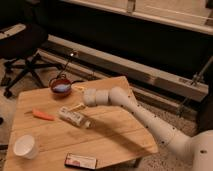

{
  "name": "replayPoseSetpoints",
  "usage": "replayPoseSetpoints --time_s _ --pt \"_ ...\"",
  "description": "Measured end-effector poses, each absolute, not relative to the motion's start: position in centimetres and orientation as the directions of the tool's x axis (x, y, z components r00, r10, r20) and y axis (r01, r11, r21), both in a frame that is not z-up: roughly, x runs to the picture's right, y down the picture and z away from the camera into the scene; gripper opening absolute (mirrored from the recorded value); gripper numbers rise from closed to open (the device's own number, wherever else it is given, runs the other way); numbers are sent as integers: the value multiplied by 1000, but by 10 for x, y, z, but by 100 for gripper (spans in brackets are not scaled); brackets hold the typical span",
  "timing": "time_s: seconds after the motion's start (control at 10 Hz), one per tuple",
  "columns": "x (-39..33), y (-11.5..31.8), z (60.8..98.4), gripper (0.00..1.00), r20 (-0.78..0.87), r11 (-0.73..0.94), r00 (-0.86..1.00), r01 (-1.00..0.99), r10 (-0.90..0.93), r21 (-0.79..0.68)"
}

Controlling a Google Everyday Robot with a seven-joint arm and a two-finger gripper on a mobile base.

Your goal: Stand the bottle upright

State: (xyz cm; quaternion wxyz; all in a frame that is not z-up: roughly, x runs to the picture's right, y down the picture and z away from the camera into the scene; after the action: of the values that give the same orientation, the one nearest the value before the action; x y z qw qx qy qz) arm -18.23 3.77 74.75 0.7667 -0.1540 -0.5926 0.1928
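Observation:
The bottle (75, 117) is a small clear one with a pale label band. It lies on its side near the middle of the wooden table (115, 135), with its neck pointing to the lower right. My gripper (78, 98) hovers well above the bottle at the end of the white arm, which reaches in from the lower right. Its two yellowish fingers (79, 106) are spread apart with nothing between them, so it is open. The nearer finger hangs high over the bottle's upper end.
An orange carrot (43, 115) lies left of the bottle. Left of the gripper sits a red bowl (61, 86) with blue contents. Near the front-left corner stands a white paper cup (26, 146), and a flat white and pink packet with dark edges (81, 161) lies at the front edge. An office chair (25, 42) is at the far left.

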Motion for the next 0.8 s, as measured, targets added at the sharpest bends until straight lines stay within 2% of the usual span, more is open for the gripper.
replayPoseSetpoints --time_s 0.2,0.5,0.8 --pt "-182 41 755 80 838 881 276 -109 471 -460" --pt "-185 41 773 80 778 899 467 -94 419 -428" --pt "-191 30 765 80 705 918 614 -86 356 -388"
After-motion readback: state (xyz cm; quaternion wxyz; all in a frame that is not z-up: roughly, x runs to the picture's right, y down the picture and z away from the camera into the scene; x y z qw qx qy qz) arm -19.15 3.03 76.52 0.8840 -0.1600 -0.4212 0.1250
